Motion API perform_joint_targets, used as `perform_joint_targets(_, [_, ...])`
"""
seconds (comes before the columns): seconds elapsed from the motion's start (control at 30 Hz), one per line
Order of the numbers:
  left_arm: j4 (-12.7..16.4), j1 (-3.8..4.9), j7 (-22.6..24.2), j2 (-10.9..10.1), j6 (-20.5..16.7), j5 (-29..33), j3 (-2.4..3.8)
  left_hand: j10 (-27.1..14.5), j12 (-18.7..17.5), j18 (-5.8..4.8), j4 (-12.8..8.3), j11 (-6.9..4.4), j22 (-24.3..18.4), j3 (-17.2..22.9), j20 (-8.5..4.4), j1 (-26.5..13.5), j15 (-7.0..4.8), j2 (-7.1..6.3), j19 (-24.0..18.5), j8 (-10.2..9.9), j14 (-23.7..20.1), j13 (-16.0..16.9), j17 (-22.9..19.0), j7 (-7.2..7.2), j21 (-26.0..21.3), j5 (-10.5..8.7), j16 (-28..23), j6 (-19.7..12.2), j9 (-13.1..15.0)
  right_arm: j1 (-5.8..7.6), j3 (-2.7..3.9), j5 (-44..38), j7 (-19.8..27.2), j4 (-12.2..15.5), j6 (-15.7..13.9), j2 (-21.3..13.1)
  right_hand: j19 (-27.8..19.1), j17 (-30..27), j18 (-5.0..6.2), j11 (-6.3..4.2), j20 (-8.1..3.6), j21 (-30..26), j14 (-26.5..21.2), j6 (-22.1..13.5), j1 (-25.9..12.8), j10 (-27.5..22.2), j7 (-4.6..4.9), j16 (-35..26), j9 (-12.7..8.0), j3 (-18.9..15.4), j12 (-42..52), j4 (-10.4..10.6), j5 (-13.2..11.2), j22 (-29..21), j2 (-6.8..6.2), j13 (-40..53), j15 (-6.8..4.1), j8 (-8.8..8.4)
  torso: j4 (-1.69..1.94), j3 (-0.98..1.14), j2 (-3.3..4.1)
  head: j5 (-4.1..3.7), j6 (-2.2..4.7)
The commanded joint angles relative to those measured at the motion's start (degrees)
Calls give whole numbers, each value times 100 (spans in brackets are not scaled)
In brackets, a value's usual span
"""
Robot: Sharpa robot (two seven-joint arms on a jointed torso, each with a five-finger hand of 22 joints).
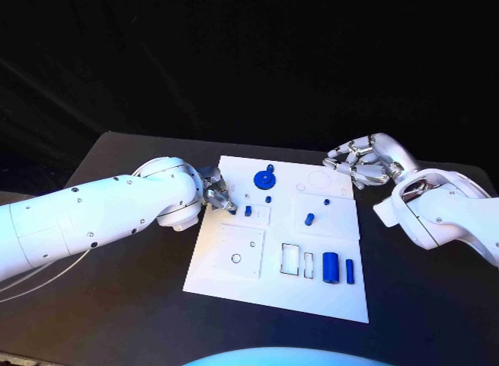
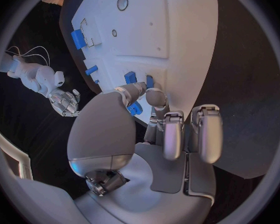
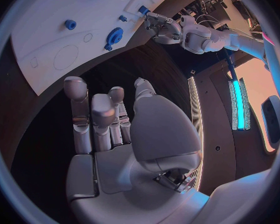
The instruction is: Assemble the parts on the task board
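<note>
Pinching a small blue part (image 2: 135, 108) at the task board's (image 1: 249, 286) left edge, left hand (image 1: 219, 193); right hand (image 1: 357, 162) empty, fingers apart, off the board's far right corner

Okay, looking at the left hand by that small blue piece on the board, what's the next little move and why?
Probably a careful release. The left hand appears to pinch a small blue part between its fingertips at the task board edge, so opening the fingers would leave it in place on the board. The right hand hovers off the board's far corner, holding nothing, so it need not move yet.
</note>
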Motion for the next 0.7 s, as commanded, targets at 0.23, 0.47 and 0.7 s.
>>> perform_joint_targets(0.23, [-56,-29,-175,86,346,185,-20,128,67,-91,-431,-85,1029,515,-21,-140,-59,4,200,128,592,30,1455,-227,28,17,44,193,375,-3,0,-68,32,14,31,5,45,6,84,2,0,-36,36,-28,-11,-40,1,-33,7,-32,26,13,18,7,55,-6,1,18,-8,3,-1,0,-9])
perform_joint_targets(0.47, [-109,-28,-247,113,479,196,-19,168,119,-91,-408,-110,1030,499,-22,-222,-79,9,201,190,599,85,1482,-261,27,12,60,233,499,-3,0,-68,31,19,30,1,45,6,84,2,0,-36,36,-28,-11,-40,1,-33,7,-32,26,13,18,7,55,-6,1,18,-2,0,-5,-14,-9])
perform_joint_targets(0.7, [-140,-28,-264,132,481,189,-19,199,140,-95,-371,-134,1046,433,-22,-311,-100,6,214,244,605,99,1504,-294,35,3,74,261,625,-3,0,-68,32,21,28,0,45,6,84,2,0,-36,36,-28,-11,-40,1,-33,7,-32,26,13,18,7,55,-6,1,18,0,2,-4,-19,-5])
